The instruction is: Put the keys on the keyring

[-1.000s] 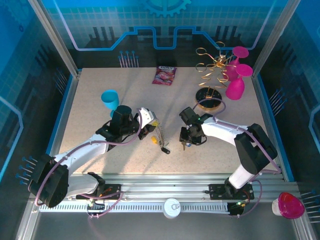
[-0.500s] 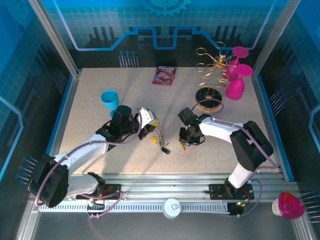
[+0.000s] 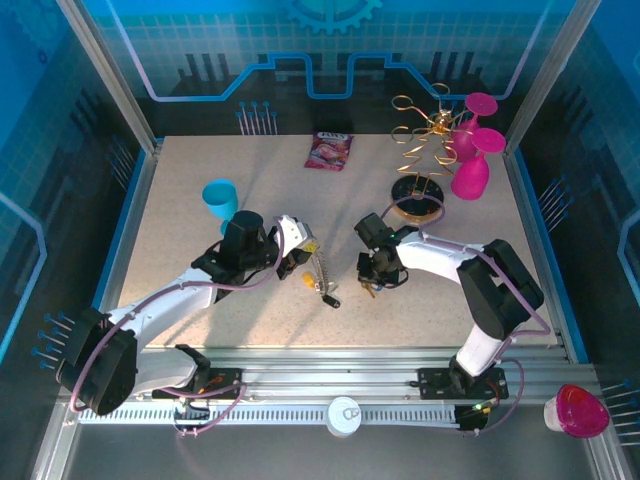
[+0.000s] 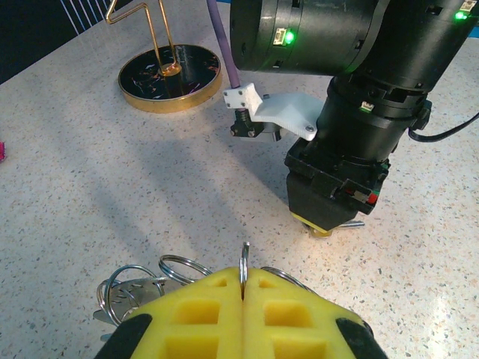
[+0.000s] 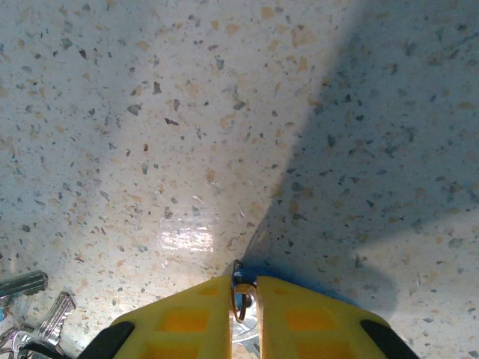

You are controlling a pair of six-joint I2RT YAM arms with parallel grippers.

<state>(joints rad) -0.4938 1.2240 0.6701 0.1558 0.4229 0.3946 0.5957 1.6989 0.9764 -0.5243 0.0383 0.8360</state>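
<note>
Frame edge crops the keys (image 5: 54, 315) (bottom-left corner).

Left arm (image 3: 165, 300) and right arm (image 3: 440, 258): white links, black joint housings, thin purple cable (image 4: 222, 37) running along each. Finger pads (image 4: 202, 321) yellow, moulded with square recesses. Small green light (image 4: 283, 35) on round black wrist housing.

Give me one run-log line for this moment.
left fingers: shut on keyring | right fingers: closing on blue key at table | other keys: on table | blue key not yet on keyring

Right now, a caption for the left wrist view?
Left gripper pinches a thin metal ring upright; right gripper points down onto the table.
</note>
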